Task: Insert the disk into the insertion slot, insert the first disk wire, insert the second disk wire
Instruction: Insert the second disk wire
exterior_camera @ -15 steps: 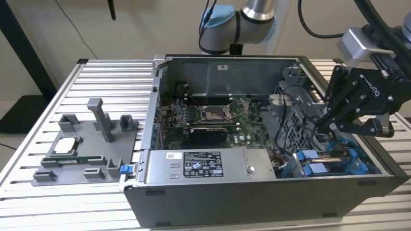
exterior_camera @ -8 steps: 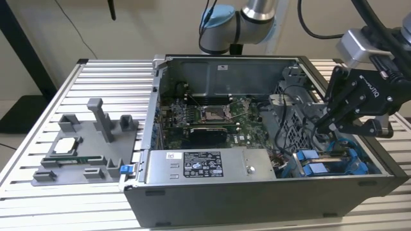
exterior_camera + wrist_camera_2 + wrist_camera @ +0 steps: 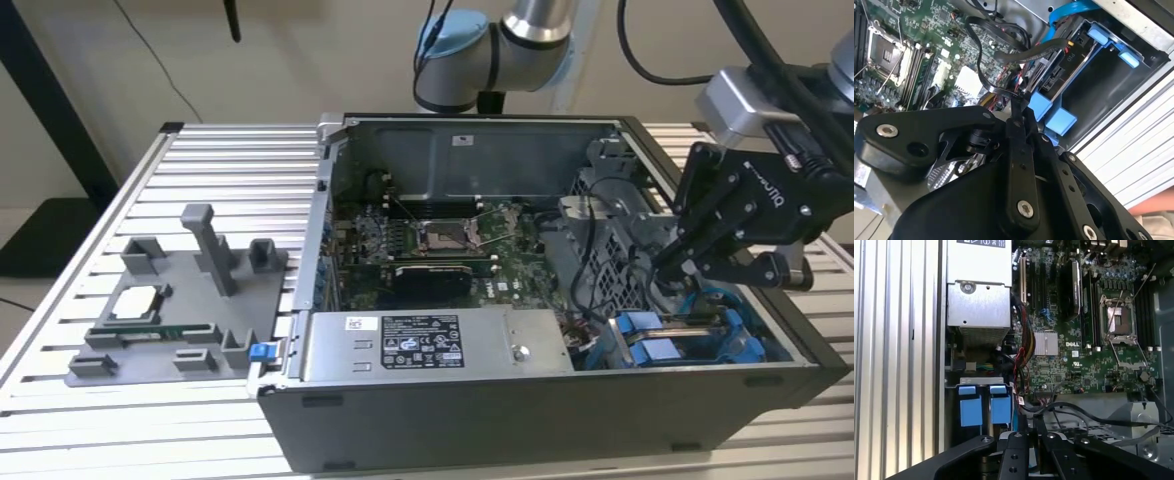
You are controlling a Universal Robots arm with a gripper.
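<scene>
1. Where the open computer case (image 3: pixel 534 400) reaches its corner at the exterior view's right, the disk (image 3: pixel 1064 75) is seen seated in the insertion slot (image 3: pixel 694 335), its blue carrier tabs (image 3: pixel 981 410) standing side by side in the first wrist view.
2. A flat black wire (image 3: pixel 1004 55) is seen looping above the disk's connector end in the second wrist view, and its lower end is pinched at the tips of the gripper (image 3: pixel 1020 102) — the fingers are drawn together on it, just beside the disk's near blue tab.
3. In the exterior view the gripper (image 3: pixel 687 262) is held directly above the slot, its tips close over the blue rails.
4. A perforated grey cage (image 3: pixel 607 265) is found just behind the slot, and further toward the exterior view's left the green motherboard (image 3: pixel 427 245) with its processor socket (image 3: pixel 1119 320) is laid bare.
5. A silver power-supply box (image 3: pixel 427 345) is set along the case's near wall — beside the slot.
6. Outside the case, on the ribbed metal table (image 3: pixel 80 420), a grey fixture tray (image 3: pixel 180 310) is placed well apart from the gripper, a square chip (image 3: pixel 138 302) resting on it.
</scene>
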